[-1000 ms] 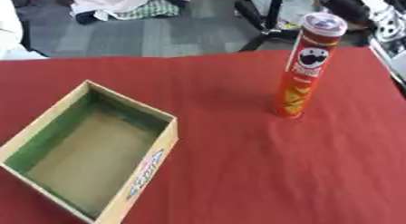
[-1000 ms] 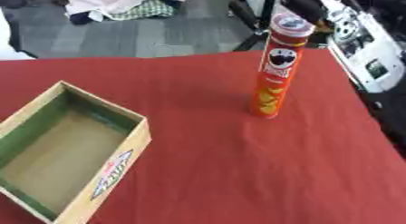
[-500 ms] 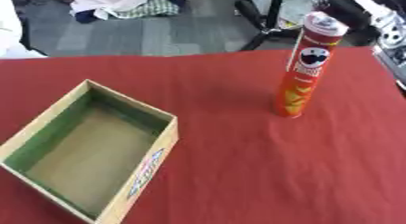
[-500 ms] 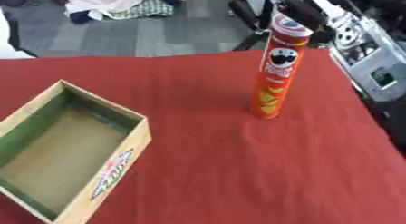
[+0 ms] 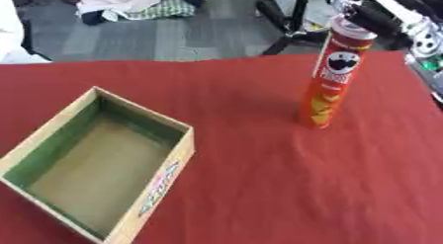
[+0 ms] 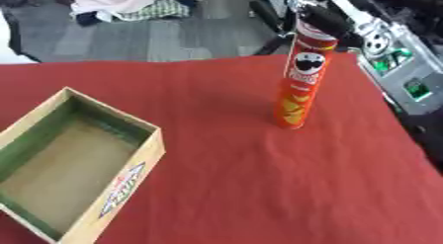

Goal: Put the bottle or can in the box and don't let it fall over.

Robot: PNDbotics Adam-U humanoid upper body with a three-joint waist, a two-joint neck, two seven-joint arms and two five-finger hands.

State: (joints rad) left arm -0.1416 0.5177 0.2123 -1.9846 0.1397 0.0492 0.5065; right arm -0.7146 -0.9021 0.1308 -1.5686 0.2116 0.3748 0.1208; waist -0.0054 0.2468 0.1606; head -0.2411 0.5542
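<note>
A tall red chips can [image 5: 332,79] stands upright on the red table [image 5: 286,188], right of the middle and near the far edge. An open cardboard box [image 5: 166,175] with a green-lined inside lies at the left front, with nothing in it. My right arm comes in from the upper right, black with silver joints. My right hand [image 6: 318,11] is level with the can's top and covers part of the lid. Whether it touches the can is hidden. No left hand shows in either view.
The grey housing at the table's right edge is part of my right arm. A pile of clothes [image 5: 138,3] lies on the floor behind the table. Bare red cloth stretches between the box and the can.
My right arm has moved a little further over the can's top. The can and box stand where they were.
</note>
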